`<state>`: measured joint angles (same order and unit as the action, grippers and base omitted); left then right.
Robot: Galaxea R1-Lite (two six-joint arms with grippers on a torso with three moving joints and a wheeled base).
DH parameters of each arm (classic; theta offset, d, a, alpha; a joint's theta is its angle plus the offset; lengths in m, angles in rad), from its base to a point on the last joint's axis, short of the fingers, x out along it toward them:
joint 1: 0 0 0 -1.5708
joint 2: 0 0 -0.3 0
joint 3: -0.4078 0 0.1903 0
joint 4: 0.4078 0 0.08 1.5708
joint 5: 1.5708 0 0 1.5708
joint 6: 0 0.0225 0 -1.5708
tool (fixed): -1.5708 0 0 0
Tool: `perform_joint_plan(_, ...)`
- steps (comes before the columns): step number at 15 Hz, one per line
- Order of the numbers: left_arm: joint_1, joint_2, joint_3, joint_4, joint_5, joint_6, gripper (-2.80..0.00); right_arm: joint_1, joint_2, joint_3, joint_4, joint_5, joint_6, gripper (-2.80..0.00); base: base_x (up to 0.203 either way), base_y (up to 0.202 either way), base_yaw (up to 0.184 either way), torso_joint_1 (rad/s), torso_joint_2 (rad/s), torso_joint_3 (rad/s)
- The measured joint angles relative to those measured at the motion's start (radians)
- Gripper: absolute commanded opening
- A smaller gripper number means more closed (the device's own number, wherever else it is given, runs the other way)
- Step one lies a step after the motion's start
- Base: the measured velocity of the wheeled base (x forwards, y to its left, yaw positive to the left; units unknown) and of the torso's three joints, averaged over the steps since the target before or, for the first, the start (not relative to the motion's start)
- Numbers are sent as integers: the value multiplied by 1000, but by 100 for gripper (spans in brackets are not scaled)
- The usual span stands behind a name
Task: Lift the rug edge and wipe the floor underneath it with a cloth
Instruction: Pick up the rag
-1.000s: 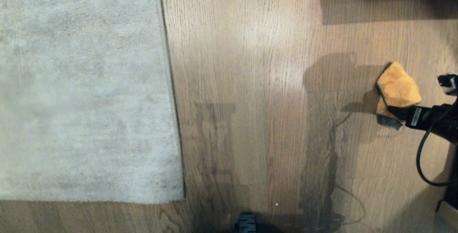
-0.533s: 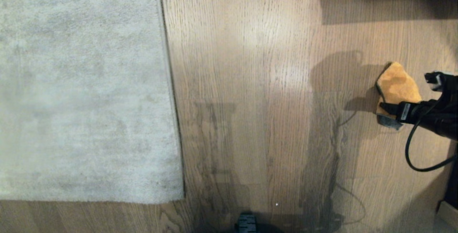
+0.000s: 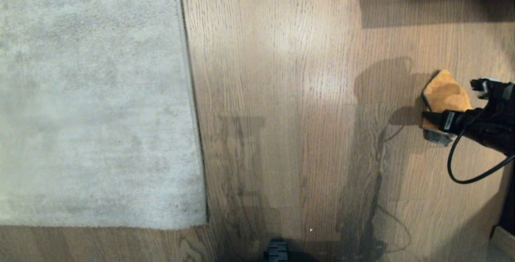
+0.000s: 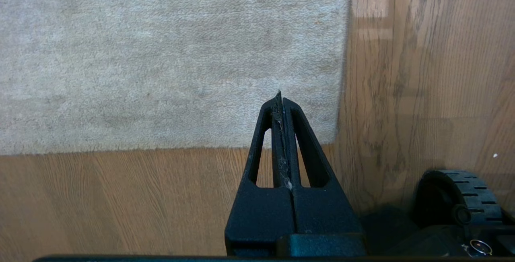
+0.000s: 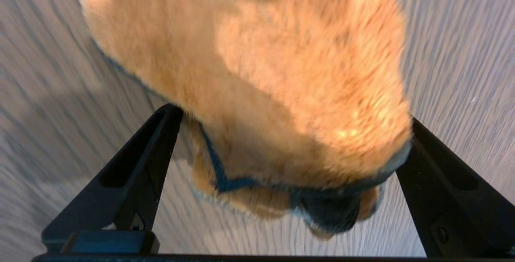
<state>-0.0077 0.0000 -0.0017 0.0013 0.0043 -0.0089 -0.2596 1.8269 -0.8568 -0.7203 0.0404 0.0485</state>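
We saw the right end effector (image 5: 287,133) spread wide at the far right of the floor (image 3: 289,93), one finger on each side of the cloth (image 3: 444,95), gripping nothing. The cloth lay on the planks, well apart from the rug edge (image 3: 193,101), which lay flat along the rug's right side. The left end effector (image 4: 281,109) hung closed and empty over the rug's near right corner.

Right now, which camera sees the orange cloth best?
The right wrist view: the cloth fills it, fuzzy, with a dark blue-grey end, between the open right gripper fingers. The head view shows it small on the floor, partly behind that gripper. The left wrist view shows none of it.
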Motion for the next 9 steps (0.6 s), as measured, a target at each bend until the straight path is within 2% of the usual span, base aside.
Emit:
perform_joint_plan(4,0,0,0,0,0,0,-280,-1,24,-5,-35,1,-1,0,0,0,0,0,0,0)
perform_joint_plan(5,0,0,0,0,0,0,-280,-1,26,-5,-36,3,-1,-280,0,0,0,0,0,0)
perform_joint_plan(9,0,0,0,0,0,0,-280,-1,29,-4,-36,17,-1,-280,0,0,0,0,0,0)
